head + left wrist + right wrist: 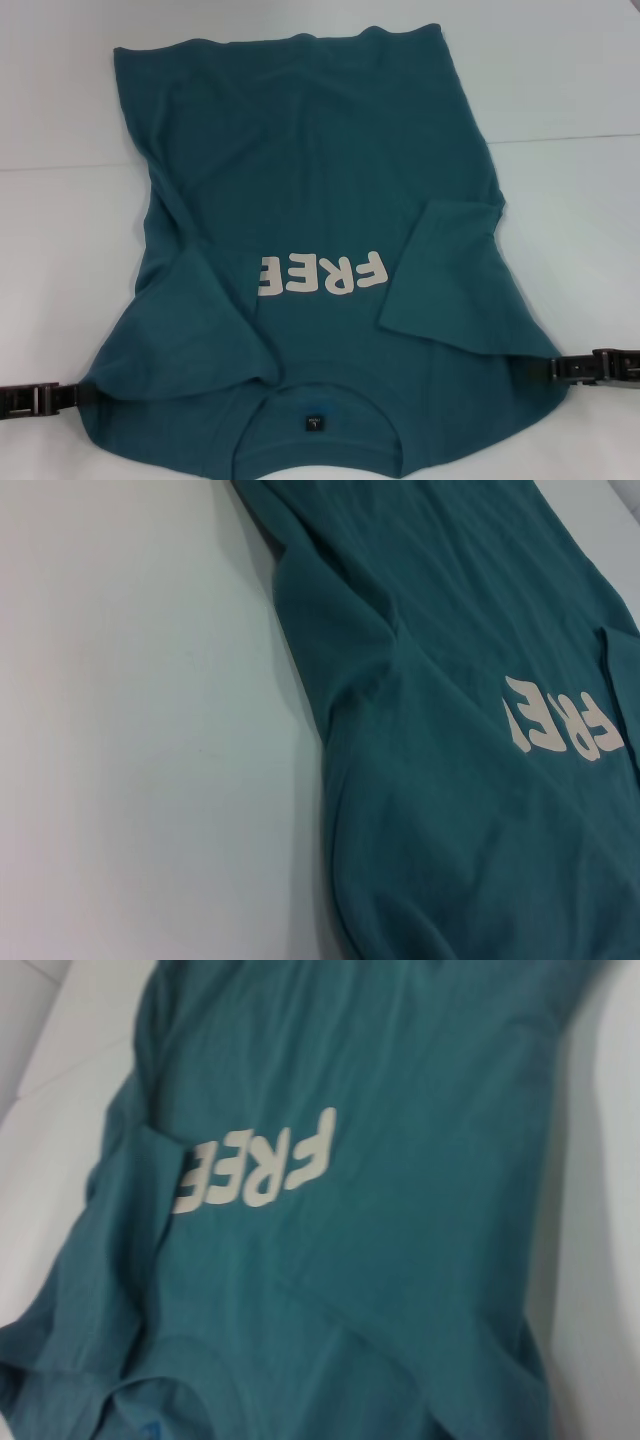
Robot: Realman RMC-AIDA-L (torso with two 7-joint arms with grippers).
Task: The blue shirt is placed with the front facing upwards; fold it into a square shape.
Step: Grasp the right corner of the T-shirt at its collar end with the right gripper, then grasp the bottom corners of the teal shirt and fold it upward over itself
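The left gripper (62, 396) sits low at the near left edge of the counter (60, 110), slanting down and pointing inward toward the right. The right gripper (562, 368) sits at the near right edge, likewise slanting down and pointing inward, so the two face each other across the counter.

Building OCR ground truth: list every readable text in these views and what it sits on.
"FREE" in pale letters on the chest of the blue shirt, upside down in the head view; a folded-in sleeve may hide more beside it.
Small black neck label: tiny marks, too small to read.
No other text.
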